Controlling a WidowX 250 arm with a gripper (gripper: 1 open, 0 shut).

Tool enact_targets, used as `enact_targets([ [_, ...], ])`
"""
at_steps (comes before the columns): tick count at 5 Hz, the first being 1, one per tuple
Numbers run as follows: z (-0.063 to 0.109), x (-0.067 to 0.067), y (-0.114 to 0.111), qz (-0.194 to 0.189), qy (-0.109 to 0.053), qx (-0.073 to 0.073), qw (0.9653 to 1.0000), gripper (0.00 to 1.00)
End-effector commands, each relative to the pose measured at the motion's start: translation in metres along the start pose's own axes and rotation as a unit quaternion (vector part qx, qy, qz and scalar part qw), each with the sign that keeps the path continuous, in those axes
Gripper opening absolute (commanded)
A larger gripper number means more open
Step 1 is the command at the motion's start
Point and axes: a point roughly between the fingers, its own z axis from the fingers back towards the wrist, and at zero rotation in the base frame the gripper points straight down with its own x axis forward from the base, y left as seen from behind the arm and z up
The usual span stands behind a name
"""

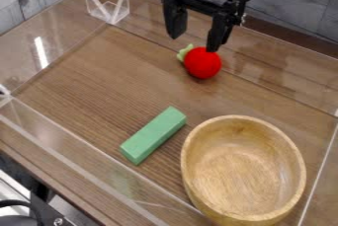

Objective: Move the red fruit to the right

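**Fruit not yet grasped — the move is all ahead**

Your gripper (195, 35) hangs near the top centre of the frame, pointing down with its jaws spread wide and nothing between them. The fruit (203, 62) sits on the table (93, 87) just below and a touch right of the fingertips, its green leaf turned to the left. Whether a finger touches it, you cannot tell from this view. The green block (154, 134) lies lower centre and the bowl (243, 167) fills the lower right — both well apart from the fruit. By my reading nothing of the task is done: you have yet to close on the fruit and carry it rightward.
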Motion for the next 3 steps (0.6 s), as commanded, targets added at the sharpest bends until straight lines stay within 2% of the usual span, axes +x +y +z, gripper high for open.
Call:
enact_targets([
  [1,-0.003,-0.003,0.012,0.004,-0.011,-0.002,0.9999,1.0],
  [3,0.021,-0.005,0.043,-0.022,-0.05,-0.007,0.9984,1.0],
])
